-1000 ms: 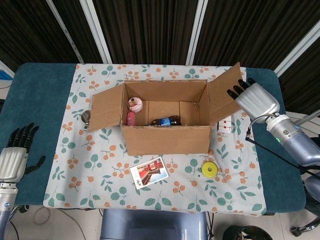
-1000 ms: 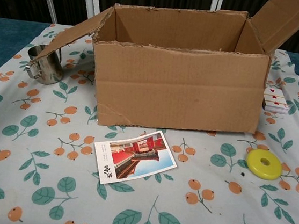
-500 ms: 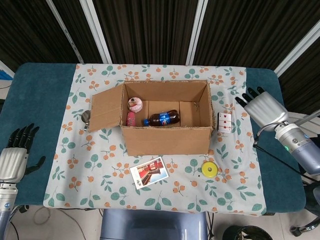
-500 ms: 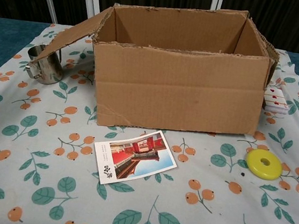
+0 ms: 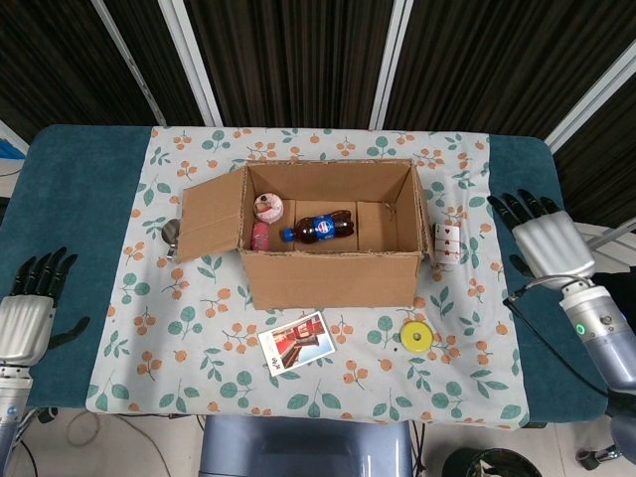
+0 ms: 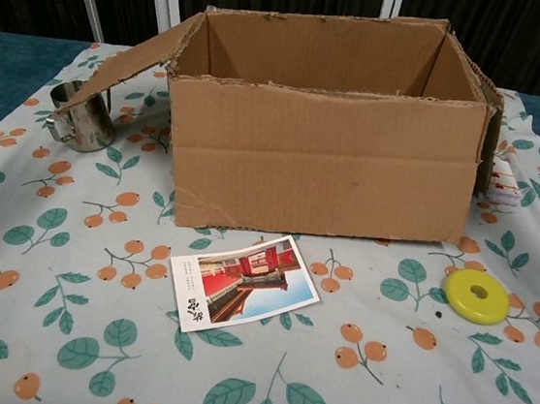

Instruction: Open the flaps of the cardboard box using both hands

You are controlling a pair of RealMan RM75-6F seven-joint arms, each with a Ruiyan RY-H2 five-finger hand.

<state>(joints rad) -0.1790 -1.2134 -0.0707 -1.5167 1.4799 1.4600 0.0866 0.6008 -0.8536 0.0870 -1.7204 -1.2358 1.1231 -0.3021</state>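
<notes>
I read the box (image 5: 328, 234) as sitting mid-bench on the patterned cloth (image 5: 179, 338), open at the top. Its left flap (image 5: 211, 214) angles outward and down; the right flap (image 5: 421, 214) hangs folded down against the right wall. In my judgement the opening step is essentially complete.

My left hand (image 5: 28, 313) rests at the bench's left edge, well apart from the box, fingers spread wide and holding nothing. My right hand (image 5: 545, 238) sits off the box's right side, near the cards (image 5: 446, 243), fingers spread, empty. Both stand clear, so neither flap is being supported; they stay where gravity and the crease leave them.

The head view alone shows both hands and the contents: a bottle (image 5: 320, 228) lying on the floor of the box and a pink item (image 5: 266, 209) at the left end. The chest view shows neither hand, but gives the front wall, the cup (image 6: 80, 117) under the left flap, the postcard (image 6: 243, 282) and the yellow disc (image 6: 476, 296).
</notes>
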